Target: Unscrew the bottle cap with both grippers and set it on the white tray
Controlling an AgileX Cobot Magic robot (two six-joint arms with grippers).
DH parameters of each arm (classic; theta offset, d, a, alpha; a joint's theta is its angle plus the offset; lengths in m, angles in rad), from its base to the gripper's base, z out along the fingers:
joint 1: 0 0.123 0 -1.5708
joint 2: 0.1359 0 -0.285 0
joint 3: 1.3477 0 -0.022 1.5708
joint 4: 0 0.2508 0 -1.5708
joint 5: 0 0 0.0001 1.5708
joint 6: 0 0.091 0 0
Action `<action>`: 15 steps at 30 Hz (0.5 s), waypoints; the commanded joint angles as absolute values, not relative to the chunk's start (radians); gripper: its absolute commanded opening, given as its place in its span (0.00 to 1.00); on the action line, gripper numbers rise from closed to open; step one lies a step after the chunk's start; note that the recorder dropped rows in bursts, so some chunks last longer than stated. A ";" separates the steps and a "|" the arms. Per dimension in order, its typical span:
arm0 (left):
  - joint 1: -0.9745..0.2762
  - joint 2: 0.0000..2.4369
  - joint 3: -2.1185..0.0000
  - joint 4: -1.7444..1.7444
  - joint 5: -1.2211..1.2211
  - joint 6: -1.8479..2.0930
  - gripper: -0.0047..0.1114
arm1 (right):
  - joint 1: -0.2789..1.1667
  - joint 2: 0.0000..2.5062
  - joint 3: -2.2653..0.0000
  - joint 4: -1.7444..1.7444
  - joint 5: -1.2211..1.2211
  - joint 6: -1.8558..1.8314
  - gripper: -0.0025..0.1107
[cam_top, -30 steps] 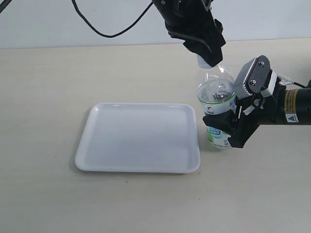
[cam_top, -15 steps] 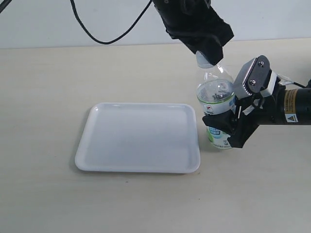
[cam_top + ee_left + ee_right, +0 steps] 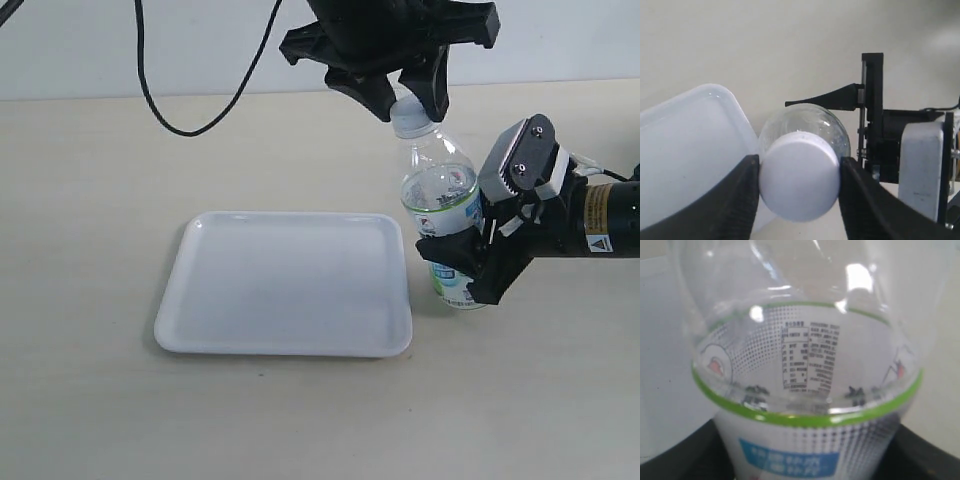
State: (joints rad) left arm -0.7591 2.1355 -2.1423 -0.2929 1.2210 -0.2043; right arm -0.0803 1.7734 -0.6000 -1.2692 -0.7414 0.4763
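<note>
The clear bottle (image 3: 443,205) stands upright on the table just right of the white tray (image 3: 280,285). Its white bottle cap (image 3: 408,118) sits on the neck, pinched between the black fingers of my left gripper (image 3: 410,100), which comes down from above. The left wrist view shows the bottle cap (image 3: 799,175) squeezed from both sides by my left gripper (image 3: 800,181), with the tray (image 3: 685,145) beside it. My right gripper (image 3: 462,270), black with a grey-white block, is shut on the bottle's labelled body from the right. The right wrist view is filled by the bottle (image 3: 805,390) between my right gripper's (image 3: 807,460) dark fingers.
A black cable (image 3: 190,110) loops down from the left arm over the back of the beige table (image 3: 100,170). The tray holds nothing. A pale wall (image 3: 100,50) rises behind the table.
The left gripper has turned around the cap, so its fingers now show side by side. The bottle and the right gripper have stayed in place.
</note>
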 commanded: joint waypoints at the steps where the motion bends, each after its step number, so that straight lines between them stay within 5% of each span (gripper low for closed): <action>1: -0.758 2.126 -2.140 -0.297 1.221 -0.368 0.04 | -0.081 1.769 -0.601 -1.274 -0.733 0.476 0.02; 15: -0.766 2.133 -2.140 -0.323 1.221 -0.835 0.04 | -0.081 1.769 -0.601 -1.274 -0.735 0.476 0.02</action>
